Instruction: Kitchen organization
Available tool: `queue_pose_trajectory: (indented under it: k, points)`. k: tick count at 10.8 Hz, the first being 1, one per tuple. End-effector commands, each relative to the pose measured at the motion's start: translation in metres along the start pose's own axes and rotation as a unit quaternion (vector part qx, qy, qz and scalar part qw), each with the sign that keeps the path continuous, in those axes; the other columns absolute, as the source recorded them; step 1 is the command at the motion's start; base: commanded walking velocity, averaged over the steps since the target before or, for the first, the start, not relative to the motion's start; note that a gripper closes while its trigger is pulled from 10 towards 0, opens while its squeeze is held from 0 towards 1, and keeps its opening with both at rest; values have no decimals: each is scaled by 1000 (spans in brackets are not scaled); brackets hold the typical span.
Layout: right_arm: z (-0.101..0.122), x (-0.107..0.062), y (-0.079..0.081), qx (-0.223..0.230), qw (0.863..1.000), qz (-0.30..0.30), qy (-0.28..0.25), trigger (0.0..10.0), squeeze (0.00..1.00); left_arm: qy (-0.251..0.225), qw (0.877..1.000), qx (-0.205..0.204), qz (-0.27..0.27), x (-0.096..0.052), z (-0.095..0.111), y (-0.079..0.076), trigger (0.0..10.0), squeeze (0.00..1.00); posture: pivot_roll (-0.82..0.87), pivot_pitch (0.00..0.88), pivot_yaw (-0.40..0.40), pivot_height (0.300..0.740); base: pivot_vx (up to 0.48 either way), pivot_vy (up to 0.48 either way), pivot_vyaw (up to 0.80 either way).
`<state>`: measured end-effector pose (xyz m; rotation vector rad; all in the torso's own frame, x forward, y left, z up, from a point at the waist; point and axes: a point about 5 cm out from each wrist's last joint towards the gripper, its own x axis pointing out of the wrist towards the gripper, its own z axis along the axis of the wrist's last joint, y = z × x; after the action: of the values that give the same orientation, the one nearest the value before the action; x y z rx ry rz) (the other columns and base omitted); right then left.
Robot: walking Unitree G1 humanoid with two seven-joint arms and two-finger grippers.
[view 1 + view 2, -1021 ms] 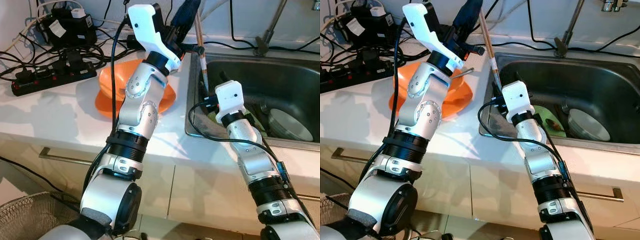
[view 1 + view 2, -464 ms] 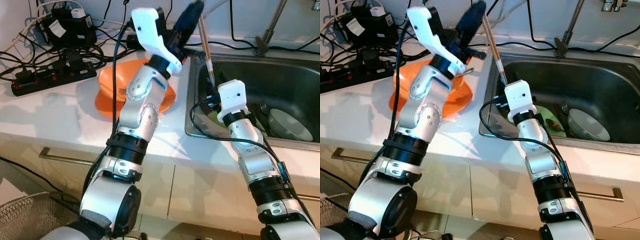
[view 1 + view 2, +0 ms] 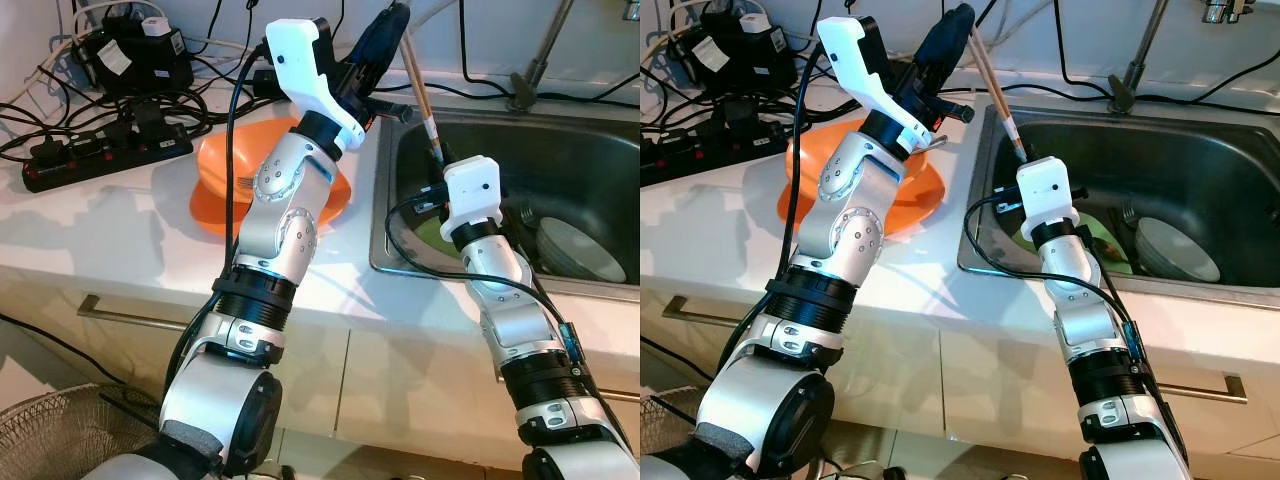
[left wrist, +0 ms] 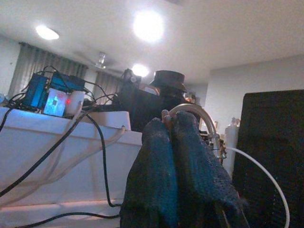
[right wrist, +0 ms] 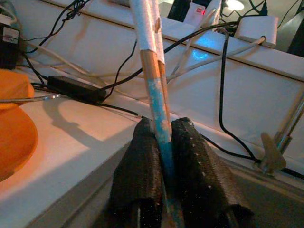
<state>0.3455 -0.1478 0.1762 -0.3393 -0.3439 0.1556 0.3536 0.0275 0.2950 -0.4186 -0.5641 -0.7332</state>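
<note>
My right gripper (image 5: 162, 124) is shut on a pair of wooden chopsticks (image 3: 421, 77) with a blue-painted lower part. It holds them nearly upright over the left side of the steel sink (image 3: 600, 150), tips leaning towards the back wall. My left gripper (image 3: 393, 15) is raised above the counter, at the top of the chopsticks. Its fingers (image 4: 190, 161) are pressed together with the top ends of the chopsticks between them. Under the left arm, an orange plate (image 3: 215, 175) lies on the white counter with a metal utensil (image 3: 931, 143) resting on it.
A white bowl (image 3: 580, 250) and something green (image 3: 432, 232) lie in the sink, below the faucet (image 3: 540, 50). Power strips and cables (image 3: 100, 150) crowd the back left of the counter. A fan (image 3: 50, 440) stands on the floor, lower left.
My right gripper has barely moved. The left arm has barely moved.
</note>
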Motion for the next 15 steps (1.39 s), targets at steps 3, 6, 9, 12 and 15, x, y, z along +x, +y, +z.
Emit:
queue_pose_trajectory:
  k: [3, 6, 9, 12, 15]
  points:
    - [6, 5, -13, 4, 999, -31, -15, 0, 0, 8, 1000, -10, -3, -2, -7, -6, 10000, 0, -5, 24, 39, 740, 0, 0, 0]
    - [5, 4, -13, 4, 999, -33, -14, 0, 0, 31, 999, 2, -6, -8, -13, -4, 10000, 1000, -2, 21, 41, 740, 0, 0, 0]
    - [-1, 4, -17, 11, 998, -58, 3, 0, 0, 58, 998, 18, -18, -24, -16, 3, 10000, 1000, 2, 7, 46, 740, 0, 0, 0]
    - [-6, 4, -26, 19, 996, -91, 15, 0, 0, 118, 985, 125, -36, -55, -26, 14, 10000, 0, 13, 0, 50, 740, 0, 0, 0]
    - [-12, 7, -37, 25, 992, -122, 31, 10000, 0, 177, 970, 165, -37, -98, -43, 24, 10000, 0, 25, 0, 47, 740, 0, 0, 0]
